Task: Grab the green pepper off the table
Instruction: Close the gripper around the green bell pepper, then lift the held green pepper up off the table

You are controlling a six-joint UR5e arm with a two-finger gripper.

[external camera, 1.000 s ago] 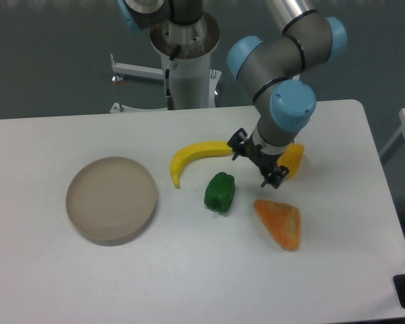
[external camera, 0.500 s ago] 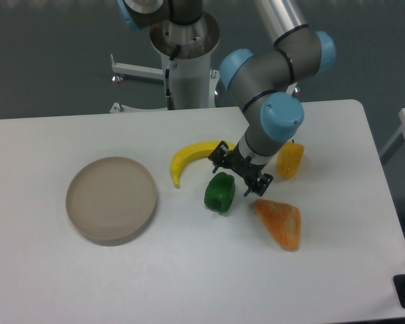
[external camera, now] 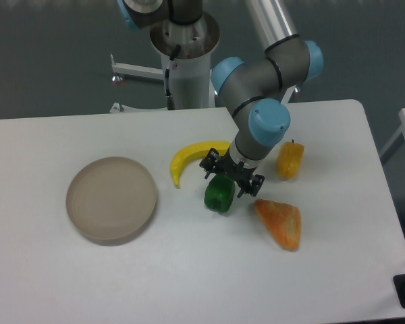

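The green pepper (external camera: 219,196), small, glossy and dark green, lies on the white table (external camera: 189,270) just right of centre. My gripper (external camera: 230,177) hangs directly over its upper part, fingers spread open, one finger at the pepper's upper left and the other at its upper right. The black fingertips sit around the pepper's top, with no sign of a squeeze. The gripper covers the pepper's upper edge.
A yellow banana (external camera: 189,159) curves just left of the gripper. To its right stands a yellow-orange pepper (external camera: 289,159), and an orange wedge-shaped thing (external camera: 281,224) lies at lower right. A round beige dish (external camera: 111,198) rests on the left. The robot base (external camera: 187,61) rises behind the table.
The gripper has moved left from beside the yellow-orange pepper to directly above the green pepper. It stays open, and none of the objects has moved.
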